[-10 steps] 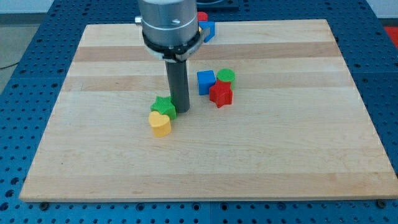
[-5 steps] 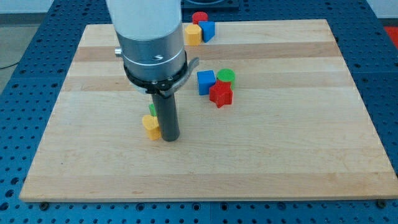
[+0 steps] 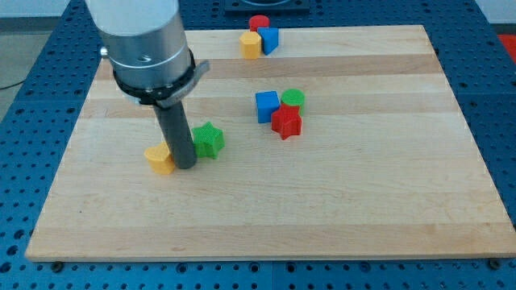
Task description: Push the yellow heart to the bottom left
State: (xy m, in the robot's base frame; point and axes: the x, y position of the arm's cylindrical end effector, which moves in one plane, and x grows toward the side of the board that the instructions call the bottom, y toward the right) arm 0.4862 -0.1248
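The yellow heart point(image 3: 160, 159) lies left of the board's middle, partly hidden by the rod. My tip point(image 3: 185, 165) rests on the board right against the heart's right side. A green star point(image 3: 210, 139) sits just right of the rod, a little toward the view's top.
A blue cube point(image 3: 267, 106), a green cylinder point(image 3: 293, 99) and a red star point(image 3: 285, 122) cluster right of centre. A yellow block point(image 3: 251, 45), a red cylinder point(image 3: 259, 23) and a blue block point(image 3: 269, 39) sit at the top edge. The wooden board point(image 3: 371, 193) lies on a blue perforated table.
My tip has swept left, passing between the green star and the yellow heart. The heart has slid left with it; the star now shows to the rod's right.
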